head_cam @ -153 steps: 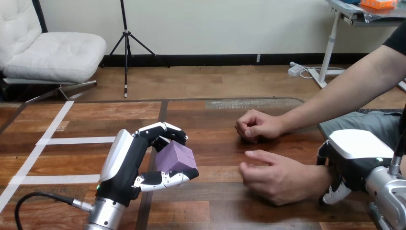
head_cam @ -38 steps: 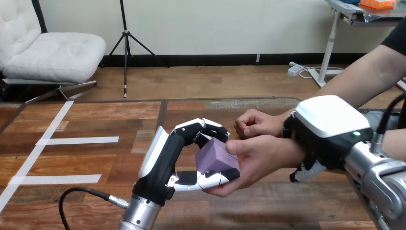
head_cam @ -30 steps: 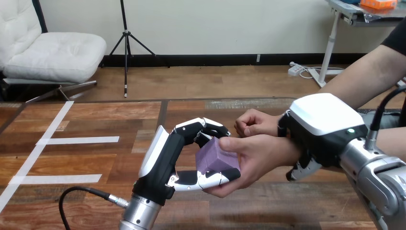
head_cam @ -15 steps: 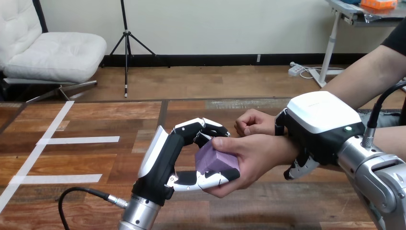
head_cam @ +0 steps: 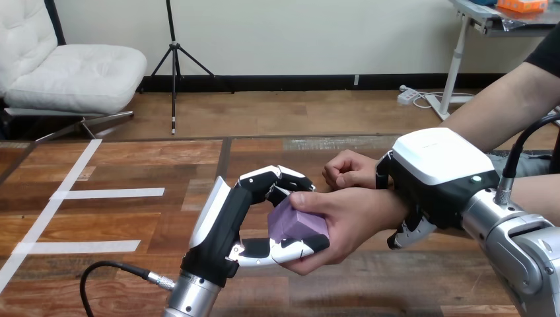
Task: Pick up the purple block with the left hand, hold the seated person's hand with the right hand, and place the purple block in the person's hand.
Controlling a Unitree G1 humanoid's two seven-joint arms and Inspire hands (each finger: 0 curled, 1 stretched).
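Note:
The purple block (head_cam: 297, 221) is above the table's middle, pinched between the curled fingers and thumb of my left hand (head_cam: 224, 221). The person's nearer hand (head_cam: 353, 214) cups the block from the right, its thumb on the block's top and its fingers under my thumb. My right hand (head_cam: 432, 168) lies over that hand's wrist, and its fingers (head_cam: 404, 232) curl down round the wrist's underside. Both my left hand and the person's hand are on the block.
The person's other hand (head_cam: 347, 170) rests as a loose fist on the wooden table (head_cam: 132, 218) just behind the held hand. White tape strips (head_cam: 109, 193) mark the table's left part.
My left hand has carried the block right to the person's hand, which rose off the table and closed its thumb over it. My right hand, already round the wrist, lifted it and edged left.

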